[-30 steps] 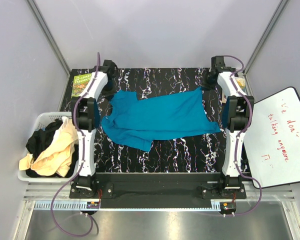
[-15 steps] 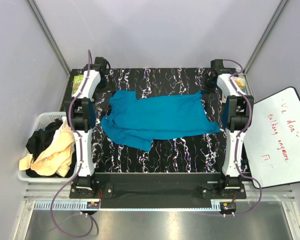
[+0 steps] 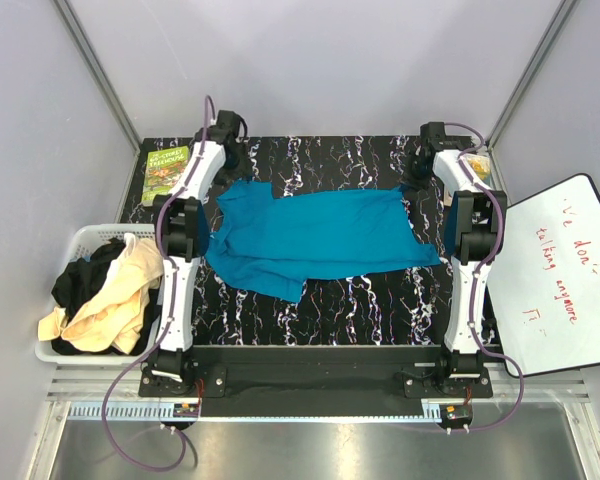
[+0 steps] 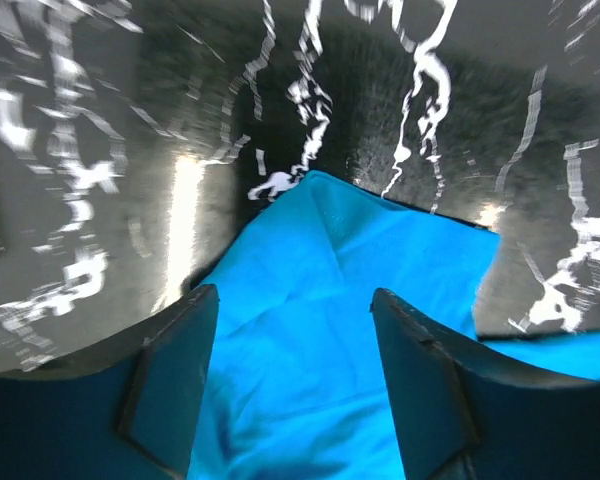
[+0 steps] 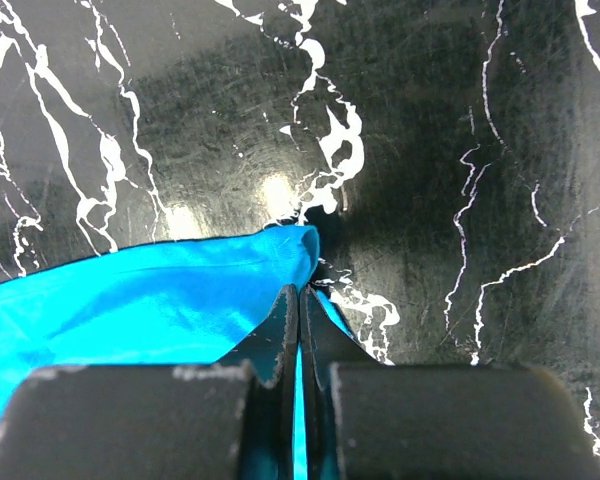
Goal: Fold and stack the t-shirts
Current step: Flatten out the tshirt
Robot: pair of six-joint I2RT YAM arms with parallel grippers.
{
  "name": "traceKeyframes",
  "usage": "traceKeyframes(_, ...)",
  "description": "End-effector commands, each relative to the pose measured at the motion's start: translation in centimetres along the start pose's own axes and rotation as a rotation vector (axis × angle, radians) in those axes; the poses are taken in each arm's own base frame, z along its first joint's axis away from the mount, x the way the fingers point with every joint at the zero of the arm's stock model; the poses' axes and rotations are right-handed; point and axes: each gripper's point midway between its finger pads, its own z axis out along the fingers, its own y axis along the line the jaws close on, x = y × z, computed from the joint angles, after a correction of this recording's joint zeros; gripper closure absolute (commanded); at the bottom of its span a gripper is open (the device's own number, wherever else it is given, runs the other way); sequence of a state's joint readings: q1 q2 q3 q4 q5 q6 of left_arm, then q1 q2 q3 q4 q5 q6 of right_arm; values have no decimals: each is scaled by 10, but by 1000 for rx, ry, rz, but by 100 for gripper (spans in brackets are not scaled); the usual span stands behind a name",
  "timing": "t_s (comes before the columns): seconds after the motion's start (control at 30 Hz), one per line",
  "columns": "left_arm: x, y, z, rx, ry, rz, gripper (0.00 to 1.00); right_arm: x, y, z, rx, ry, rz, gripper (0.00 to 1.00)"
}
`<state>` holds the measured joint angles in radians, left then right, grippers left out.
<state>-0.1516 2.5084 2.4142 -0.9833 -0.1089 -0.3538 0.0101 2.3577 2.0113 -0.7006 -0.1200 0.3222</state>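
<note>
From above, the teal t-shirt (image 3: 320, 235) lies spread across the middle of the table (image 3: 350, 310). A black t-shirt (image 3: 80, 282) and cream t-shirts (image 3: 110, 305) are heaped in the basket (image 3: 80, 238) just off the table's left edge.

At the left wrist, the left gripper (image 4: 292, 298) hangs over the table's far left with its jaws wide apart and a teal corner below them.

At the right wrist, the right gripper (image 5: 300, 295) is pinched closed on the teal t-shirt's edge, low over the table's far right.

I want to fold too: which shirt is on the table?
The teal blue t-shirt; the black t-shirt and cream t-shirt sit bunched in the white basket.
</note>
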Motion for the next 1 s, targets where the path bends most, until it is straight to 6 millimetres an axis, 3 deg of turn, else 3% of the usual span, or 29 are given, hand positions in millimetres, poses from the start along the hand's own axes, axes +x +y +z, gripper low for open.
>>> traceKeyframes(0.0, -2, -3, 17, -43, -27, 24, 33, -16, 11, -14, -46, -48, -7, 100)
traceKeyframes(0.23, -3, -1, 28, -70, -43, 15, 35, -17, 14, -11, -63, -45, -4, 100)
traceKeyframes(0.3, 0, 1, 33, -80, -37, 16, 46, -16, 14, -10, -65, -41, -4, 100)
traceKeyframes(0.33, -1, 2, 33, -87, -40, 15, 56, -15, 14, -10, -64, -39, -5, 100)
traceKeyframes(0.37, 1, 3, 35, -92, -37, 12, 77, -15, 14, -10, -67, -37, -4, 100)
traceKeyframes(0.43, 0, 6, 32, -110, -40, 10, 100, -14, 14, -10, -66, -35, -3, 100)
traceKeyframes(0.6, -6, 15, 18, -135, -60, 15, 100, -15, 14, -11, -64, -39, -2, 100)
traceKeyframes(0.73, -27, 24, -21, -153, -131, -5, 100, -23, 17, -20, -65, -65, -5, 100)
traceKeyframes(0.97, -88, 29, -119, -72, -338, -100, 100, -70, 41, -66, -114, -196, -15, 100)
